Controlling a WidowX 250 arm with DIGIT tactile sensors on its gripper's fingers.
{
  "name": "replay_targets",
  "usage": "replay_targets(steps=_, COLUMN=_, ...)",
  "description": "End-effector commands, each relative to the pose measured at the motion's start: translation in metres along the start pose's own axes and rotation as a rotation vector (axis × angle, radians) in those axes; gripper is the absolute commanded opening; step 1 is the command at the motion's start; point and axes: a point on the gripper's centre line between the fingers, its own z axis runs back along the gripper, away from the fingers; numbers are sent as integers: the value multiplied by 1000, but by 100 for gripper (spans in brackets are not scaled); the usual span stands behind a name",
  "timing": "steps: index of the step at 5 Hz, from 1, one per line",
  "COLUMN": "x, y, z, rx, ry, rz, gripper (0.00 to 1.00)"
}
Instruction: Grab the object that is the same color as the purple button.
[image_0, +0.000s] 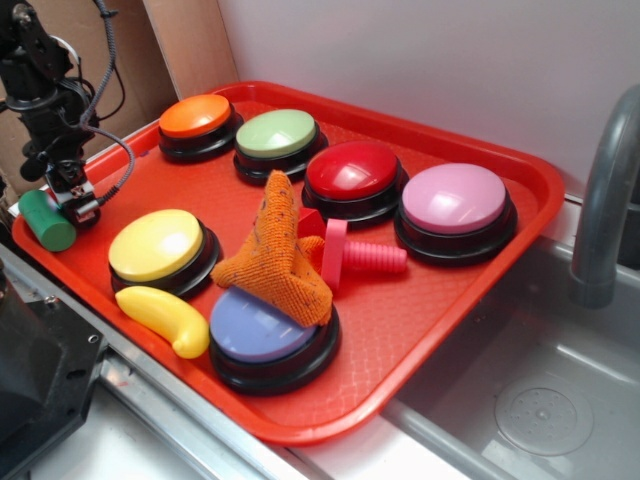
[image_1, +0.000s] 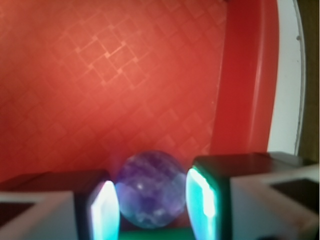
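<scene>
The purple marble (image_1: 151, 187) is a small shiny dark-purple ball on the red tray (image_1: 125, 75). In the wrist view it sits between my two fingers, and both pads touch its sides. My gripper (image_1: 152, 202) is down at tray level at the tray's far left (image_0: 76, 203), shut on the marble. In the exterior view the gripper hides the marble. The purple button (image_0: 258, 328) stands at the tray's front, partly under an orange cloth (image_0: 278, 250), far from the gripper.
A green cylinder (image_0: 45, 220) lies right beside the gripper, on the tray's left rim (image_0: 30, 250). Orange (image_0: 197, 117), green (image_0: 276, 133), red (image_0: 352, 170), pink (image_0: 455, 198) and yellow (image_0: 157, 245) buttons, a yellow banana (image_0: 165, 318) and a pink screw (image_0: 362, 256) fill the tray. A sink (image_0: 540, 400) lies to the right.
</scene>
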Motion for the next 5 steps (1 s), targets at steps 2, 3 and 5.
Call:
replay_targets(steps=2, x=71, y=-51, z=118, rx=-7, ry=-156, rz=97, gripper=0)
replay_targets(steps=3, x=70, y=-62, z=128, rx=-109, ry=-162, rz=255, gripper=0)
replay_targets(steps=5, x=71, y=-80, z=130, rx=-130, ry=-138, rz=326, gripper=0)
